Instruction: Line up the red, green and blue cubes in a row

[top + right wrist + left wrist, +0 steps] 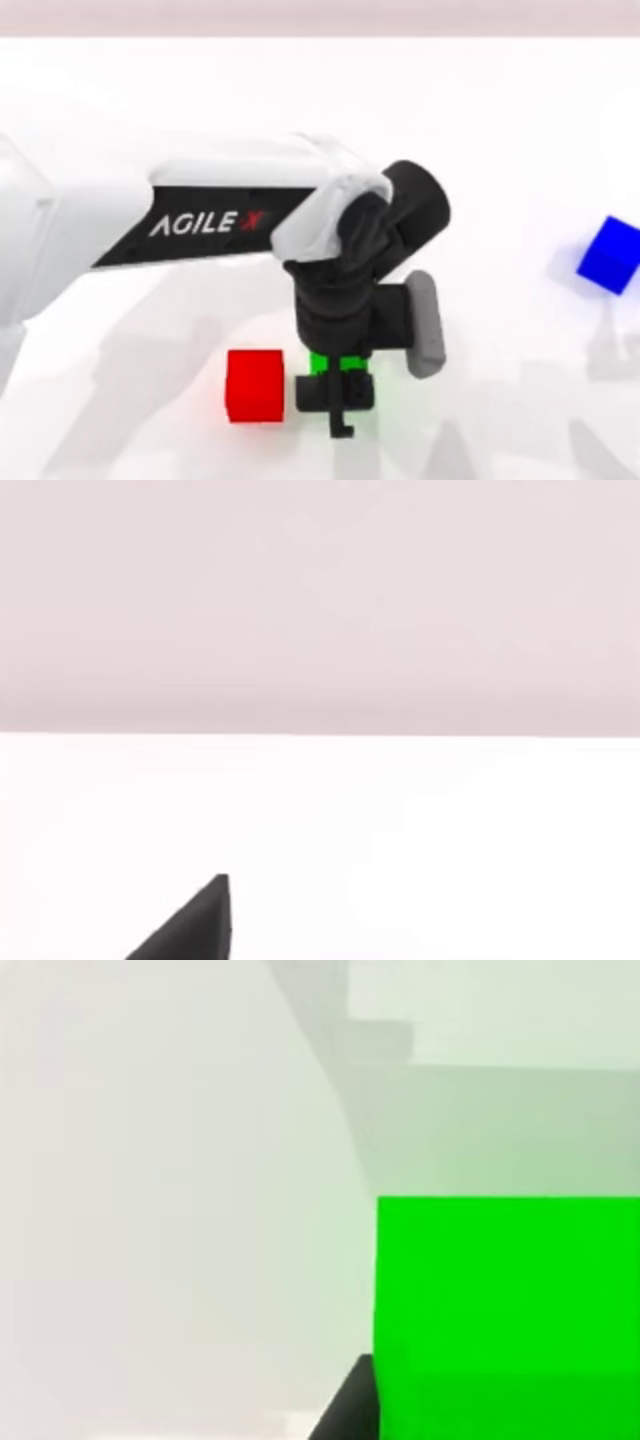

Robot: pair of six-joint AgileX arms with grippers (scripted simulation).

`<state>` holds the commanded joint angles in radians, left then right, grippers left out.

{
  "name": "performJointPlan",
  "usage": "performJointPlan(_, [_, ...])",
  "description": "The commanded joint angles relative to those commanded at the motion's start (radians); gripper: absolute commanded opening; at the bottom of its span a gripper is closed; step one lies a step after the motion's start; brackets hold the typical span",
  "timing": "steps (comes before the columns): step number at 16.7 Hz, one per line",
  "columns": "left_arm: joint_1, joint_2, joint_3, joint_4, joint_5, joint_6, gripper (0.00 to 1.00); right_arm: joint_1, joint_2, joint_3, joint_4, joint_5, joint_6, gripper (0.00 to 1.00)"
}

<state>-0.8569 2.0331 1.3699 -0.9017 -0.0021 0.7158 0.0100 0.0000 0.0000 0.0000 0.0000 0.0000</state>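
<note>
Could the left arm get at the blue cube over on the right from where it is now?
Probably not right away: the left gripper sits over the green cube beside the red cube, while the blue cube lies far off, though nothing blocks it.

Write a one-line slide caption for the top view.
Left gripper over the green cube beside the red cube; blue cube apart at the table's right.

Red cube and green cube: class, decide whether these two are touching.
Cannot tell. In the top view the left gripper covers most of the green cube, hiding the side facing the red cube; the left wrist view shows no red cube.
</note>
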Motion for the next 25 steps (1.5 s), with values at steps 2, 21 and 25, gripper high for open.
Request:
performJointPlan(2, [0.000,0.000,0.000,0.000,0.000,0.000,0.68,0.000,0.000,0.000,0.000,0.000,0.000,1.00])
performJointPlan(21, [0.013,-0.044,0.108,-0.159,0.000,-0.003,1.00,0.000,0.000,0.000,0.000,0.000,0.000,1.00])
performJointPlan(25, [0.019,-0.080,0.174,-0.254,-0.001,-0.004,1.00,0.000,0.000,0.000,0.000,0.000,0.000,1.00])
